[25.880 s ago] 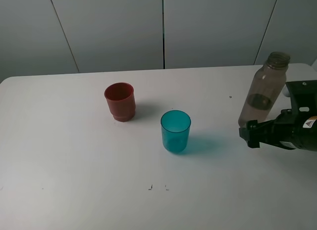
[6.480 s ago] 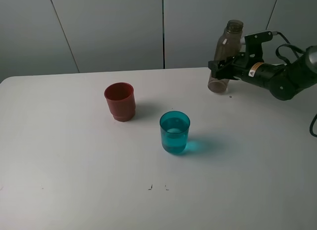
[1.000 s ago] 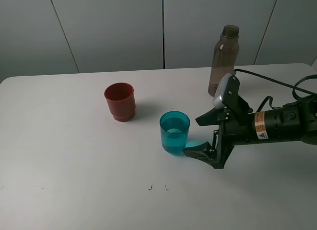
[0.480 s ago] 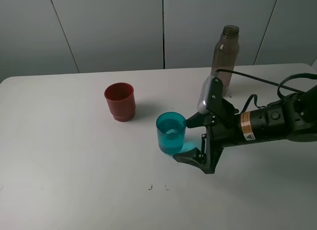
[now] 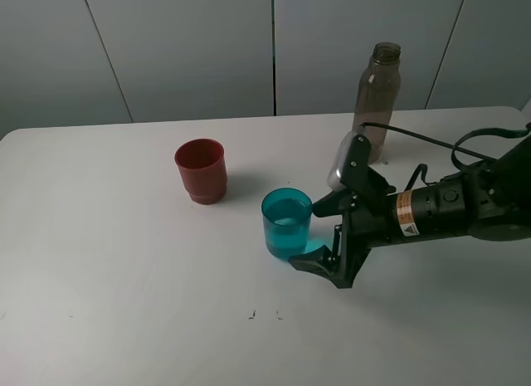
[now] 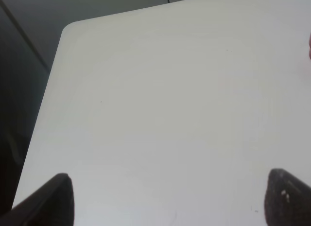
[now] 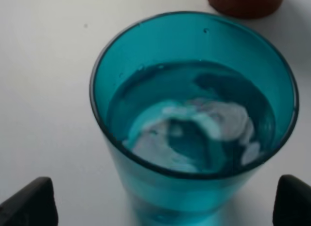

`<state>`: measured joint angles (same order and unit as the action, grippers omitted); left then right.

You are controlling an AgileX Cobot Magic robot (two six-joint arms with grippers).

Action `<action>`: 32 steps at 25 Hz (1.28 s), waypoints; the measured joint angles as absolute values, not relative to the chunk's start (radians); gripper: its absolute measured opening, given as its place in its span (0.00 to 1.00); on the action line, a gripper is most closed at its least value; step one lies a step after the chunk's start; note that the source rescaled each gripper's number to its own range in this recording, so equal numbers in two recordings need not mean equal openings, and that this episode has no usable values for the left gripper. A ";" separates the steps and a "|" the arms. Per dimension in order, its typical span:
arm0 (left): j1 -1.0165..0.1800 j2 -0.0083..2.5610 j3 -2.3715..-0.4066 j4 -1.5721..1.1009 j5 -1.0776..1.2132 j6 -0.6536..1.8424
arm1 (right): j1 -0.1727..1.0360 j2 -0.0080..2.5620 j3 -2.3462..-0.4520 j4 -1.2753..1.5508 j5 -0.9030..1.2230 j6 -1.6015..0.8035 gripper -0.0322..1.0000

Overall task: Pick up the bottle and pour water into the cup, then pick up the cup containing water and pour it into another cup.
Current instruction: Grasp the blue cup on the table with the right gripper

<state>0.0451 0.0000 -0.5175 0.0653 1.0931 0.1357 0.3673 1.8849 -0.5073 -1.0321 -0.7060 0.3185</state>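
**A:** Item one: your right pincer point(image 5: 309, 236). Condition?

**B:** Jaws spread wide, nothing gripped. You have it reaching low across from the table's point(image 5: 99, 303) right edge. Its two black fingertips point(image 5: 323, 266) stand either side of the teal cup point(image 5: 287, 224). The cup sits partly in the gap. Whether either tip touches the cup wall, I cannot tell.

**A:** Item two: the teal cup itself.

**B:** It stands on the table near the middle, just in front of your right pincer. It is translucent, with smooth sides. Your right wrist camera looks down into it and shows water inside, pale patches showing through, level well below the rim.

**A:** Item three: the red cup point(image 5: 200, 170).

**B:** Opaque, with a stepped base, upright and mouth up. It stands beyond the teal cup, toward the far edge and the left, apart from it.

**A:** Item four: the bottle point(image 5: 375, 100).

**B:** Smoky grey-brown and uncapped, upright by the far edge, right of the middle. It is clear of your arm and of both cups.

**A:** Item five: your left pincer point(image 6: 170, 201).

**B:** Fingertips wide apart over bare table near the left edge, holding nothing.
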 joint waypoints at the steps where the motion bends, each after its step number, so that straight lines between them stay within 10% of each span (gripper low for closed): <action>1: 0.045 0.000 -0.518 0.065 1.093 0.136 | 0.367 1.892 -0.507 -1.027 -0.709 0.315 0.87; 32: 0.045 0.000 -0.518 0.065 1.093 0.137 | 0.418 1.911 -0.576 -0.873 -0.724 0.255 0.87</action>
